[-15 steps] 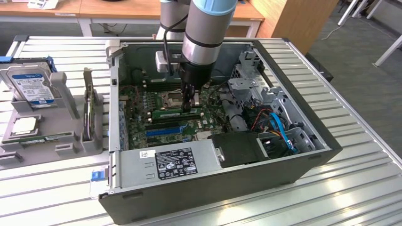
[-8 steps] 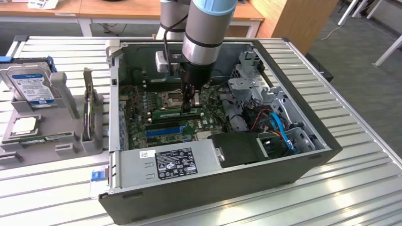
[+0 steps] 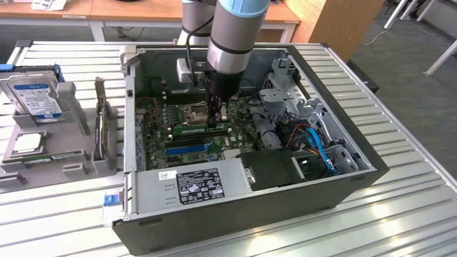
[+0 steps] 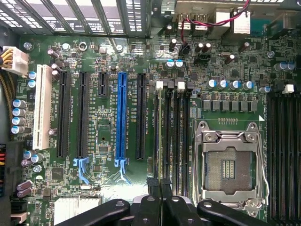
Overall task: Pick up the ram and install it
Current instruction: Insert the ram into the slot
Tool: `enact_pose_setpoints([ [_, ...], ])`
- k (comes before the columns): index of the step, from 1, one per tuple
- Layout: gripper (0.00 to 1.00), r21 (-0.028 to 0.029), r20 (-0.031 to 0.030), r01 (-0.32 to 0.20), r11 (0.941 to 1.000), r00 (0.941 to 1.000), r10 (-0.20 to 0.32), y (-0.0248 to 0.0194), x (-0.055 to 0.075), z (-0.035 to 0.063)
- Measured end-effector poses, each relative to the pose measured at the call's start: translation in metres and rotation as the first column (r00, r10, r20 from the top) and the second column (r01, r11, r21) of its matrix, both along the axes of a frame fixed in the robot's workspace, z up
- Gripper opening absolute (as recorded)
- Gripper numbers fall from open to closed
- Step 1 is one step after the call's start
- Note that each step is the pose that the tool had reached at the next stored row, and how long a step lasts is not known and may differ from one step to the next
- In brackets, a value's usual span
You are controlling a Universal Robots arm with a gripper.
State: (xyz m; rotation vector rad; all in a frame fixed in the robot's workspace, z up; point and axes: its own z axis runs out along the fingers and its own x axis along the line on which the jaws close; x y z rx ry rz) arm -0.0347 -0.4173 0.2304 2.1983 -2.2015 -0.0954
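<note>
I count one black metal computer case (image 3: 250,214), one green motherboard (image 4: 141,174) and one long green ram stick (image 3: 202,128) inside. On the board I count one blue plastic expansion slot (image 4: 122,117), one white plastic slot (image 4: 43,106), three long black slots (image 4: 63,115) and one silver processor socket (image 4: 229,165).

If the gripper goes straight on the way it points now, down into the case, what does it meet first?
Probably the long green ram stick right beneath the shut gripper, at the black memory slots; whether they touch is unclear.
</note>
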Motion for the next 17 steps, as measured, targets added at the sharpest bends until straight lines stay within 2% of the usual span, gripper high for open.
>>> enact_pose_setpoints([
  [17, 0.12, -0.0001, 0.0000, -0.001, 1.0000, 1.0000, 0.001, 0.0000, -0.0001, -0.0023],
])
